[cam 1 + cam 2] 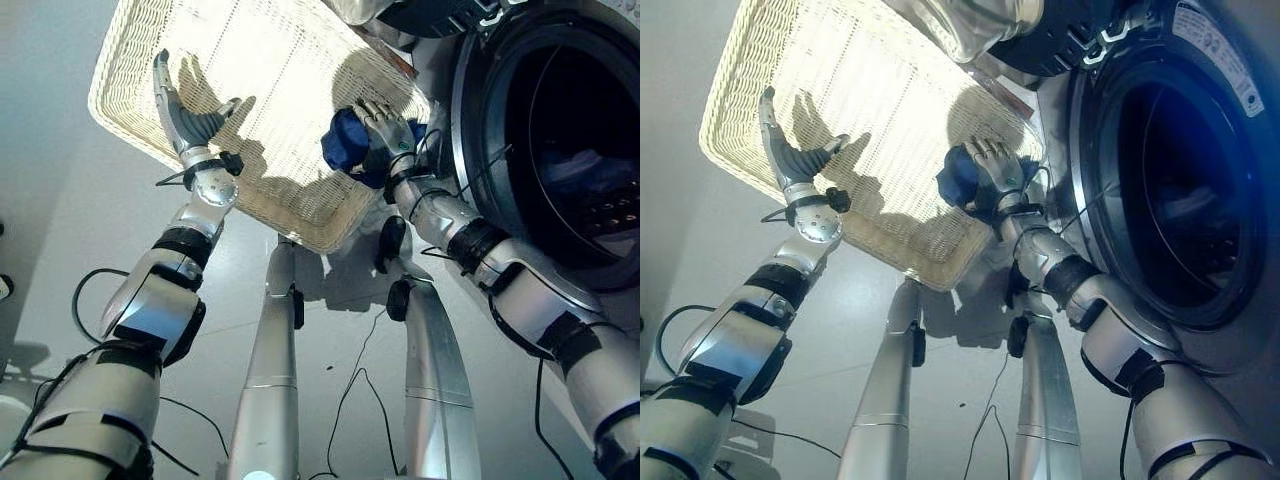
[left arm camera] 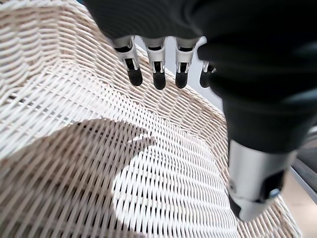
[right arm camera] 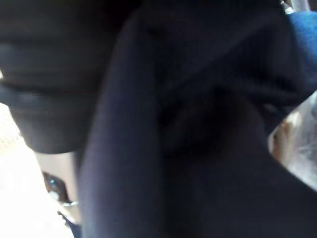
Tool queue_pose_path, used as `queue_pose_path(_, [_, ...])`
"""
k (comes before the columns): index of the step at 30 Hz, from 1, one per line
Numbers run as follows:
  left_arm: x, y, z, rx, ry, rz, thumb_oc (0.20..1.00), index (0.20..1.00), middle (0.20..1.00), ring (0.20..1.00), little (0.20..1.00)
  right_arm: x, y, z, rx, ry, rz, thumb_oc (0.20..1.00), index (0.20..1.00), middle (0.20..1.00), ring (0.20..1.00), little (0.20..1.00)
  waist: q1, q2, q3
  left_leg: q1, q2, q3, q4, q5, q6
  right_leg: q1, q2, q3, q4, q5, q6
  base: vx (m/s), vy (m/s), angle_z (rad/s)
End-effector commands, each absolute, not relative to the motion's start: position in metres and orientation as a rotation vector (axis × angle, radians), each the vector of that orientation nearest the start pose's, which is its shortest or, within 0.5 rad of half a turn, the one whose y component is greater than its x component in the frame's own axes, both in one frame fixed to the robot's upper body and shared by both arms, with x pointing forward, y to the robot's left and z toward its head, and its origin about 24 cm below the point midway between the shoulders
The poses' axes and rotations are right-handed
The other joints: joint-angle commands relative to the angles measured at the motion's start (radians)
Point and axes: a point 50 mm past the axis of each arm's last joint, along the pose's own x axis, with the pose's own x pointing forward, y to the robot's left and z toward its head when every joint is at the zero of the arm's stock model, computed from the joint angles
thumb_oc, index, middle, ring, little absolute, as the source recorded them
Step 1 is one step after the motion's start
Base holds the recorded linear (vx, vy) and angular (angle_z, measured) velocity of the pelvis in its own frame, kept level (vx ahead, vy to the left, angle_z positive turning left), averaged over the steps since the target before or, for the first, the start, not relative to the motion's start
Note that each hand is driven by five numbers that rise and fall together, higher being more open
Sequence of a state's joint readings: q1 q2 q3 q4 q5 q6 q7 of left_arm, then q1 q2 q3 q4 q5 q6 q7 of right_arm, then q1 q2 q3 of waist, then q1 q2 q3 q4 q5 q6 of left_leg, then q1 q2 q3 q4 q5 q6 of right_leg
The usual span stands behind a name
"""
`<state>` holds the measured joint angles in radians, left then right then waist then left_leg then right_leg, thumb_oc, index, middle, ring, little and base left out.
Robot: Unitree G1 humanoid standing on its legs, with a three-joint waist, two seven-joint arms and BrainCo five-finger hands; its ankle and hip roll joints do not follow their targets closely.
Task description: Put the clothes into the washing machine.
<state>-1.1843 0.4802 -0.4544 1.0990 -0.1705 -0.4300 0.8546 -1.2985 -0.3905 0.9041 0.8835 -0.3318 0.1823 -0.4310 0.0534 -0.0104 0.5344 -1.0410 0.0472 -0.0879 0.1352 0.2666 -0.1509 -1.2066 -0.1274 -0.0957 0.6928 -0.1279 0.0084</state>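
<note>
Left eye view: right hand [image 1: 385, 128] fingers [image 1: 372, 112] spread over blue garment [image 1: 345, 140].

A pale grey floor [image 1: 60, 200] runs down the left side and across the bottom of the eye views. A cream wicker basket [image 1: 270, 60] takes up the upper left and upper middle of the frame, with a bundle of blue cloth [image 1: 348, 140] lying inside by its right rim. A washing machine [image 1: 480, 60] stands at the right edge, its round opening dark.
</note>
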Motion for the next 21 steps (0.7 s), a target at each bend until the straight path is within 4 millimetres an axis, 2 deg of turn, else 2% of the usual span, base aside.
queue_pose_path(1, [0.398,0.192,0.268,0.273,-0.738,0.676,1.0,1.0,1.0,1.0,1.0,0.42,-0.11,0.232,-1.493,-0.398,-0.225,1.0,1.0,1.0,1.0,1.0,-0.012,0.058,-0.014,-0.014,-0.089,0.08,0.149,-0.131,0.051,0.11,0.06,-0.062,-0.314,0.206,0.097,0.0,0.0,0.0])
queue_pose_path(8, [0.398,0.184,0.267,0.266,-0.75,0.665,1.0,1.0,1.0,1.0,1.0,0.425,-0.13,0.228,-1.629,-0.247,-0.288,1.0,1.0,1.0,1.0,1.0,-0.005,0.066,-0.014,-0.017,-0.091,0.08,0.148,-0.126,0.058,0.105,0.062,-0.064,-0.31,0.215,0.097,0.0,0.0,0.0])
queue_pose_path(9, [0.398,0.184,0.266,0.263,-0.751,0.665,1.0,1.0,1.0,1.0,1.0,0.426,-0.131,0.228,-1.635,-0.251,-0.287,0.398,0.398,0.398,0.398,0.398,-0.005,0.066,-0.014,-0.019,-0.091,0.08,0.15,-0.126,0.058,0.104,0.062,-0.065,-0.308,0.215,0.096,0.0,0.0,0.0])
queue_pose_path(10, [0.398,0.183,0.267,0.26,-0.752,0.665,1.0,1.0,1.0,1.0,1.0,0.426,-0.131,0.228,-1.639,-0.255,-0.286,0.2,0.2,0.2,0.2,0.2,-0.005,0.068,-0.014,-0.02,-0.091,0.08,0.152,-0.126,0.058,0.102,0.062,-0.063,-0.307,0.216,0.097,0.0,0.0,0.0])
queue_pose_path(18, [0.396,0.18,0.264,0.248,-0.757,0.666,1.0,1.0,1.0,1.0,1.0,0.425,-0.132,0.226,-1.629,-0.297,-0.278,0.2,0.2,0.2,0.2,0.2,-0.007,0.069,-0.014,-0.021,-0.092,0.079,0.146,-0.121,0.06,0.098,0.064,-0.06,-0.311,0.222,0.097,0.0,0.0,0.0])
queue_pose_path(21, [0.396,0.178,0.261,0.246,-0.756,0.667,1.0,1.0,1.0,1.0,1.0,0.424,-0.131,0.226,-1.578,-0.346,-0.277,0.2,0.2,0.2,0.2,0.2,-0.009,0.069,-0.014,-0.025,-0.092,0.078,0.146,-0.12,0.06,0.095,0.064,-0.058,-0.31,0.225,0.099,0.0,0.0,0.0])
